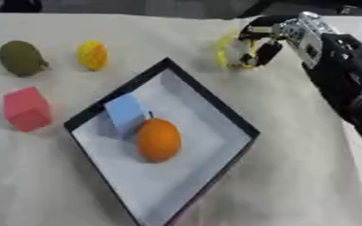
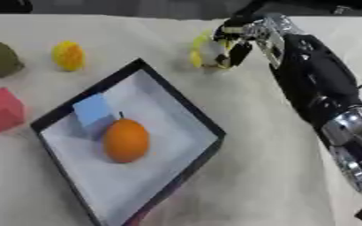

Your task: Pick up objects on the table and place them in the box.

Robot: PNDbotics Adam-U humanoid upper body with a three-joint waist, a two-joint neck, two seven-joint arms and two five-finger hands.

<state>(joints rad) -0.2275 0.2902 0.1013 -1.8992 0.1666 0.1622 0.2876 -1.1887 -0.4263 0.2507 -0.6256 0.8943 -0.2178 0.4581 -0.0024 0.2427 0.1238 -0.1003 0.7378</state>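
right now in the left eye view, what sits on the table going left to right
dark green fruit → red cube → yellow fruit → box holding blue cube and orange → yellow object → right hand

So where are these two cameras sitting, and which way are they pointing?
Left eye view: in the robot's head, looking down at the table; its right hand is curled round a yellow object beyond the box.
Right eye view: beside it in the head, same downward look; more of the right arm shows.
Shared: both show the box holding an orange and a blue block, with a red cube to its left.
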